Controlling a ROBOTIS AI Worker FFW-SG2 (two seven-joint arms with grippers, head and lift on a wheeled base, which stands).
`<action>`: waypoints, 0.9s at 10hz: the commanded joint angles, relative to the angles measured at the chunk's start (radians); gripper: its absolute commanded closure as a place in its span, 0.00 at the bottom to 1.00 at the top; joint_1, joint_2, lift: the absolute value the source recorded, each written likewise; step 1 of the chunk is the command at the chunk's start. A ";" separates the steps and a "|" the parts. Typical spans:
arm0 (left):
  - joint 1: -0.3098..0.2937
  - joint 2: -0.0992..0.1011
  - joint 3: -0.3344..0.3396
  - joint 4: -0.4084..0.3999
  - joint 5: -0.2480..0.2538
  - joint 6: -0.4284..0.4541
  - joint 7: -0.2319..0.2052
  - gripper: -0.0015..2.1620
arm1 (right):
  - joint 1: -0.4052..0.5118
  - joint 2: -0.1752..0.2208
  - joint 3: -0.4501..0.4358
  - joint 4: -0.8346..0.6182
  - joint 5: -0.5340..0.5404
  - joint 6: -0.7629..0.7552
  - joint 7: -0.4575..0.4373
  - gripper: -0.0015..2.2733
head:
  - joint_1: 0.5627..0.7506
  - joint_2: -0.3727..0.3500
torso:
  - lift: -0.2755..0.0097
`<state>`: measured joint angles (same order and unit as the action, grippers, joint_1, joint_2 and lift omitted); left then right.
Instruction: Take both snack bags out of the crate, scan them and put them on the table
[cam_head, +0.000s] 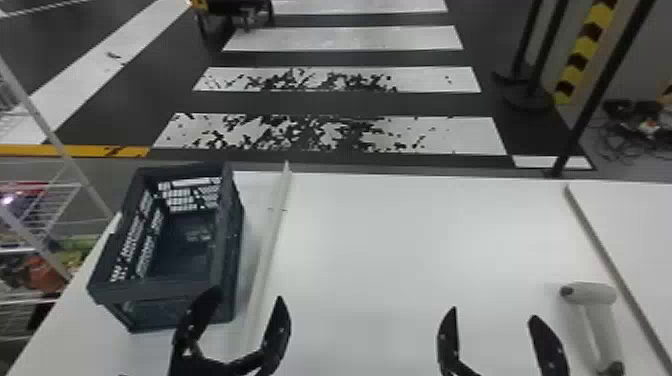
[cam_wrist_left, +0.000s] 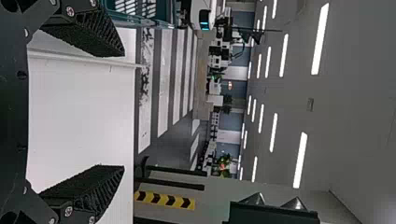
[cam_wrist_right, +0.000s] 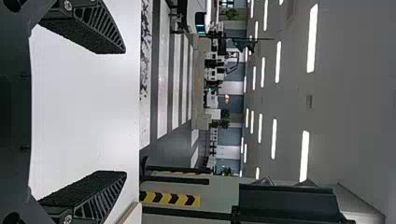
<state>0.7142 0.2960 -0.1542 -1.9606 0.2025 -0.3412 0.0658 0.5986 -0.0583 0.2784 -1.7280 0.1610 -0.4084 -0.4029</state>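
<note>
On the table (cam_head: 400, 240), at your left, the crate (cam_head: 145, 292) stands upright and open-topped beyond the left gripper (cam_head: 250, 295); you cannot confirm from these views where the snack bags lie. Treat the bags as light, soft and slippery, with contents that probably crush under a hard squeeze. Grasp each bag across its middle or at a sealed edge, using light pressure, and keep its code exposed. Treat the crate as stiff: a finger that catches its rim could drag it. The left gripper's jaws are apart and hold nothing; its outer finger overlaps the crate's near corner in the head view, and you cannot tell whether they touch. The right gripper's (cam_head: 494, 313) jaws are also apart and hold nothing. The scanner (cam_head: 592, 294) lies on the table just beside the right gripper, to the right of its outer finger and outside the jaws. It is likely rigid and heavier than a bag, so take hold of it by the handle (cam_head: 605, 325)
</note>
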 joint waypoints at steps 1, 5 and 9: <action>-0.001 0.000 -0.001 0.002 0.000 0.000 0.000 0.07 | -0.002 0.000 -0.004 -0.001 0.000 0.006 -0.010 0.03 | 0.70 0.62 | 0.64; -0.002 -0.005 -0.002 0.008 0.000 0.000 0.002 0.07 | -0.002 0.000 -0.008 -0.001 0.000 0.006 -0.011 0.03 | 0.70 0.61 | 0.64; -0.013 -0.006 -0.005 0.014 0.000 0.003 0.002 0.07 | -0.003 0.000 -0.013 -0.001 0.000 0.006 -0.011 0.03 | 0.70 0.60 | 0.64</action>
<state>0.7023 0.2899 -0.1599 -1.9475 0.2025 -0.3381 0.0674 0.5954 -0.0583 0.2654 -1.7288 0.1611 -0.4026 -0.4141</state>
